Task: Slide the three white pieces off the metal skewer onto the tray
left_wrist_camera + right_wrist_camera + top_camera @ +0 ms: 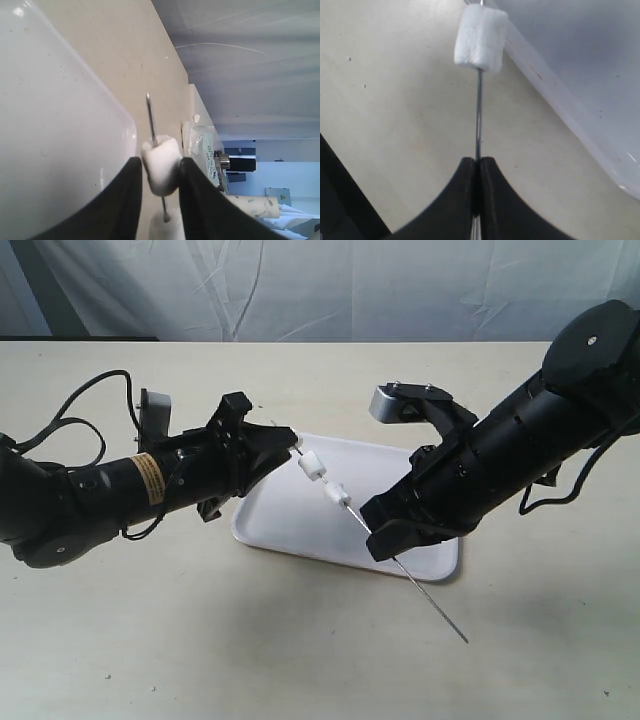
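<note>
We count three white pieces (313,468) on the metal stick (432,600), and none is off yet, so the job is only at its start. The stick is held over the tray (285,525) and runs from far left to near right. Its thin near end pokes out past the tray, over the table (150,640). The right gripper (372,528) is squeezed tight on the bare stick, by the right side of the tray. The left gripper (291,445) is partly closed, with its two fingers (125,200) pressed on the sides of the end piece (161,165) (the one farthest left). The other two sit along the stick between the two grippers, a little apart from each other. We see no piece lying on the tray. We think all three must slide off the far left tip, so the whole job is left to do.
</note>
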Controlling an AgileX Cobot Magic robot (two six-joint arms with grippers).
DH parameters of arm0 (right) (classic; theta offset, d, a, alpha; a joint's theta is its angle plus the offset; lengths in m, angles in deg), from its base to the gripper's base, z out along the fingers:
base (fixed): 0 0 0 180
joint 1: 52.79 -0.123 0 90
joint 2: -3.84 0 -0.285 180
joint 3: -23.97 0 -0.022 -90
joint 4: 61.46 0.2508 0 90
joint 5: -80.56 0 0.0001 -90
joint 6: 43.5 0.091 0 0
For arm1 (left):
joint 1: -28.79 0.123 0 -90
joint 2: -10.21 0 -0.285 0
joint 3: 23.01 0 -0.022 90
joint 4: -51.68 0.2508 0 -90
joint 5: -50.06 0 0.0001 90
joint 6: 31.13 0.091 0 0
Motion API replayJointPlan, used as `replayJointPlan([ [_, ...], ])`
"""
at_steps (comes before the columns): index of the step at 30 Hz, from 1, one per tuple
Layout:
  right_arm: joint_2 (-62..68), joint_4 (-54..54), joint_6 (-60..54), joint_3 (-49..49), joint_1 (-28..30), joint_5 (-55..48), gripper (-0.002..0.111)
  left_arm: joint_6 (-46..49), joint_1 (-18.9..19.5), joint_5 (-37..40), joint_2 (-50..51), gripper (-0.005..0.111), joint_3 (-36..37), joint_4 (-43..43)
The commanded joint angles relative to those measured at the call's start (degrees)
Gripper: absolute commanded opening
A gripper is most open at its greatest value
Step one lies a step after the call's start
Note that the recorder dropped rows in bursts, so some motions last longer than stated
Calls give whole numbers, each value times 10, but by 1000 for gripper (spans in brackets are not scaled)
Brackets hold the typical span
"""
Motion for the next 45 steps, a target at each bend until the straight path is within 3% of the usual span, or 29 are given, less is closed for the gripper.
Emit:
replayJointPlan([
  [1, -5, -1, -4, -3, 1, -4, -1, -2, -1, -4, -1, 26, 0, 8],
  [9, -5, -1, -4, -3, 1, -6, -1, -2, -1, -4, -1, 26, 0, 4],
  [15, -5, -1, -4, -3, 1, -6, -1, -2, -1, -6, -1, 12, 0, 4],
  [31, -5, -6, -4, -3, 1, -18, -1, -2, -1, -13, -1, 12, -18, -21],
  [41, -5, -34, 18, -3, 1, -49, -1, 4, -1, 51, -1, 12, -55, -74],
  [45, -5, -99, 77, -3, 1, -78, -1, 58, 4, 109, -1, 12, -76, -124],
])
